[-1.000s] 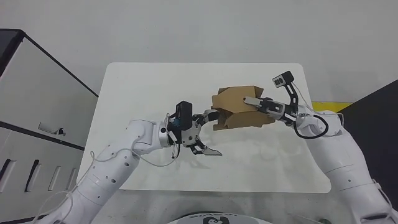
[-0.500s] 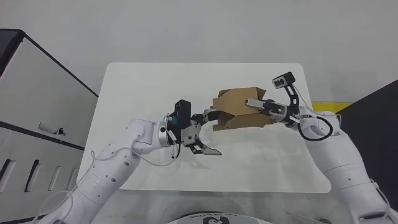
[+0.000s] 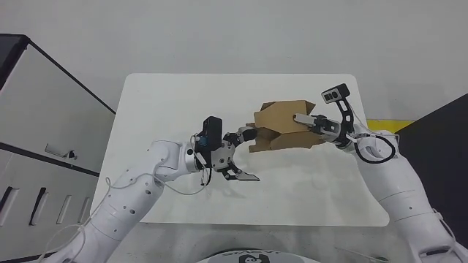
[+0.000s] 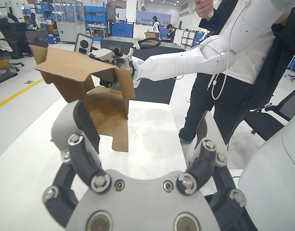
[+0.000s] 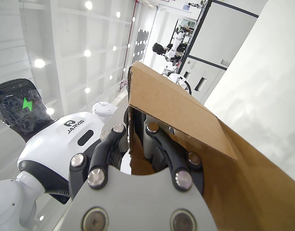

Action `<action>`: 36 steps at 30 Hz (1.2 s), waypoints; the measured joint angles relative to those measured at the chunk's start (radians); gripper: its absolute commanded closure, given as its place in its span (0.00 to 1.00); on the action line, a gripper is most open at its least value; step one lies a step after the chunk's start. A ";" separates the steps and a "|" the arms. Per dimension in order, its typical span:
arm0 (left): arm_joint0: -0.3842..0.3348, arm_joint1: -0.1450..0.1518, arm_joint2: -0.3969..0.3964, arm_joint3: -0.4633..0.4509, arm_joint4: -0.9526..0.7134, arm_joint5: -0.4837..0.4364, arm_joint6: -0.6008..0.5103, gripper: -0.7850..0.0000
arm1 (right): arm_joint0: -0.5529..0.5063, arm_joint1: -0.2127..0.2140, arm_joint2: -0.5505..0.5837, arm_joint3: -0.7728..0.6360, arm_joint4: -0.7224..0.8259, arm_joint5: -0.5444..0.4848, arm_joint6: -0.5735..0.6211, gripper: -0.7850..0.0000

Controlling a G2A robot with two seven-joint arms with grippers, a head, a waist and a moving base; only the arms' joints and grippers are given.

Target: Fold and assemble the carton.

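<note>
though unclear from above — right jaws tight on carton (image 5: 176, 106) wall, left jaws wide, empty

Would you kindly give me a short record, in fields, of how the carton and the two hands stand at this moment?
carton: brown cardboard, partly opened, flaps loose, not yet assembled
place: over the right half of the white table
right hand: shut on the edge of an upper carton panel
left hand: open, facing the carton's open end, one finger close to a lower flap, contact unclear
stage: folding unfinished
</note>
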 measured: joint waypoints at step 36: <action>-0.017 -0.001 -0.013 0.009 0.009 0.012 0.009 0.00 | 0.003 0.031 -0.011 -0.101 -0.156 0.103 0.103 1.00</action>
